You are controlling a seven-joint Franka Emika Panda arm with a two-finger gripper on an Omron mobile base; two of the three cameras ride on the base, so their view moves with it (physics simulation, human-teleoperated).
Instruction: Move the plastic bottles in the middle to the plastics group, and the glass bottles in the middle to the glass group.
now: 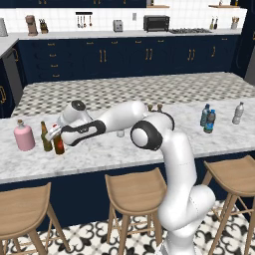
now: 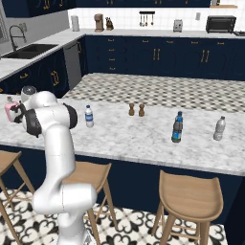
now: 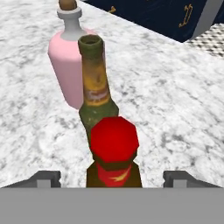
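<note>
In the hand view my gripper is open, its fingertips wide on either side of the dark red-brown glass bottle with the red cap, and a gap shows on each side. Just beyond stand the olive-green bottle and the pink flask. From the left base view the gripper hovers over the red-brown bottle, beside the green bottle and the flask. A clear water bottle stands mid-counter. At the right are a teal bottle, a dark blue bottle and a clear grey bottle.
Two brown shakers stand at the back of the marble counter. Wooden stools line the counter's front edge. My arm stretches leftward low over the counter.
</note>
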